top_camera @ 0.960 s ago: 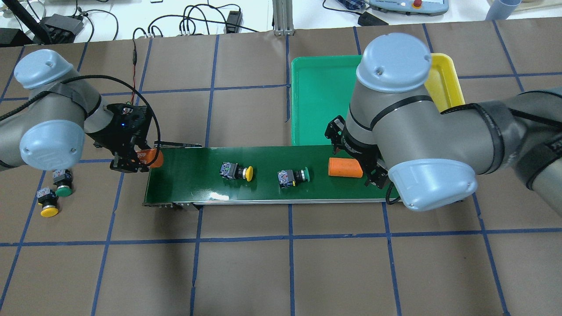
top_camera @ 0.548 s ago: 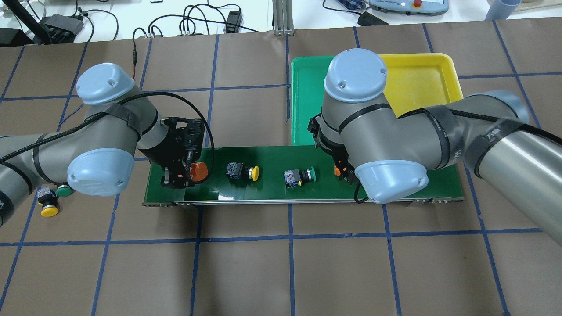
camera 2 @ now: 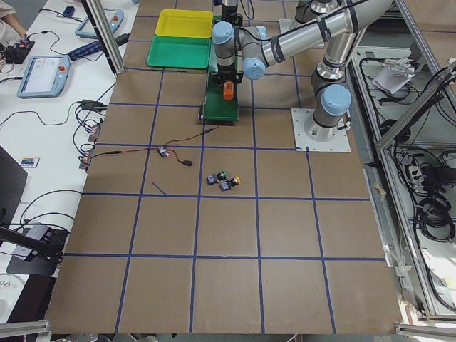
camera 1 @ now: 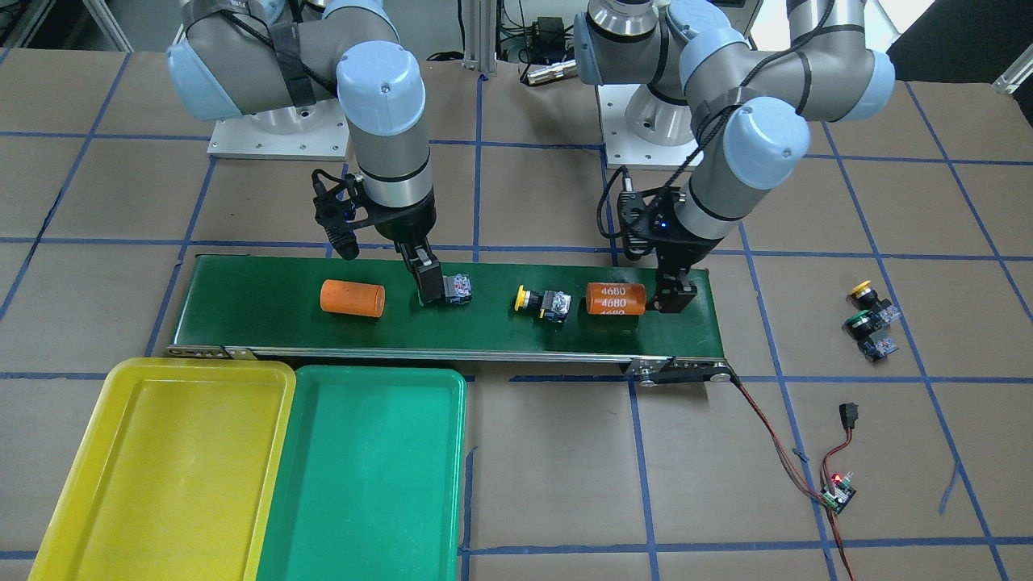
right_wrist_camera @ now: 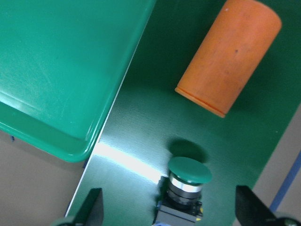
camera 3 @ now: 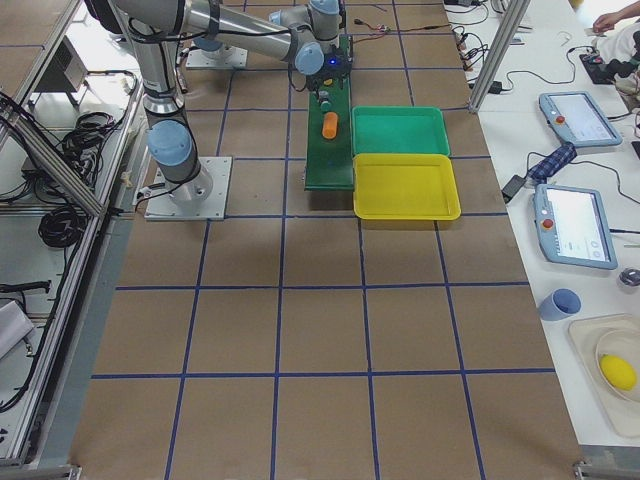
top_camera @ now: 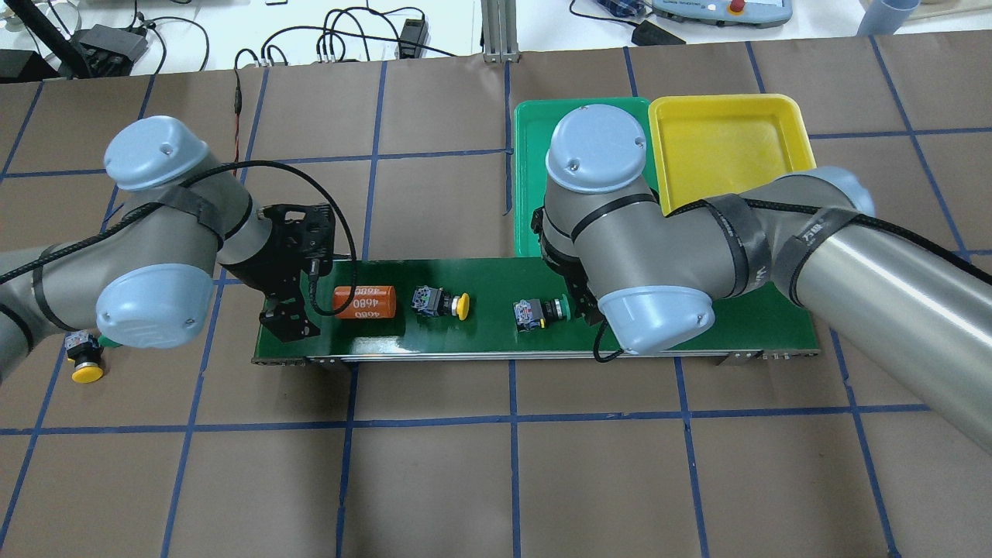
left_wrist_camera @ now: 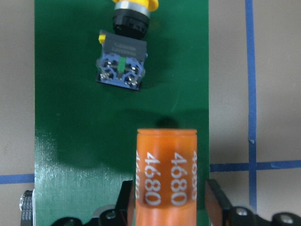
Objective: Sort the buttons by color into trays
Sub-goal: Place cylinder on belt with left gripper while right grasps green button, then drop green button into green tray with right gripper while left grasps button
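Note:
On the green belt, my right gripper [right_wrist_camera: 171, 209] stands open around a green button [right_wrist_camera: 189, 181], a finger on each side and clear of it. That same green button [camera 1: 457, 289] lies on its side. A yellow button [top_camera: 443, 302] lies mid-belt. My left gripper [left_wrist_camera: 171, 200] is open at the belt's end, its fingers [left_wrist_camera: 215, 202] flanking the near end of an orange cylinder marked 4680 [top_camera: 364, 302]. Another yellow button [camera 1: 865, 292] and green button [camera 1: 857, 324] lie off the belt on the paper. The green tray [camera 1: 371, 484] and yellow tray [camera 1: 161, 476] sit side by side, both bare.
A second, plain orange cylinder [camera 1: 352, 298] lies on the belt [camera 1: 242, 323] beyond the right gripper, toward the trays. A red and black cable [camera 1: 775, 436] runs from the belt's end to a small circuit board [camera 1: 838, 491].
The left gripper carried the 4680 cylinder over the belt, set it down and opened. The right arm slid along the belt from the plain cylinder to the green button. Both belt buttons drifted toward the trays.

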Robot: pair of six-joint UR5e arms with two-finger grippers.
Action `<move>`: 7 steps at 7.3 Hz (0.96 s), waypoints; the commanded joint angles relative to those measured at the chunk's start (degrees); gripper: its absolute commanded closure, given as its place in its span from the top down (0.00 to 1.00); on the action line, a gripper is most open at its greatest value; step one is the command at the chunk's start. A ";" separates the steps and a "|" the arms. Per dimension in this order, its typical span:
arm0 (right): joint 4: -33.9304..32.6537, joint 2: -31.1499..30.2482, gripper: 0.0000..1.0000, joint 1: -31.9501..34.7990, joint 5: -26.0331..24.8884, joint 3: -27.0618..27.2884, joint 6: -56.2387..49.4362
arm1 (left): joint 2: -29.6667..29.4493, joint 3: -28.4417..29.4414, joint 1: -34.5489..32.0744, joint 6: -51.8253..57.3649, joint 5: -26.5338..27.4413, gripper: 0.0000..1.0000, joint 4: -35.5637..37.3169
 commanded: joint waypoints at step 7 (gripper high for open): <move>1.00 2.95 1.00 0.10 0.00 0.45 1.76 | -11.96 1.92 33.38 -25.32 3.77 1.00 16.95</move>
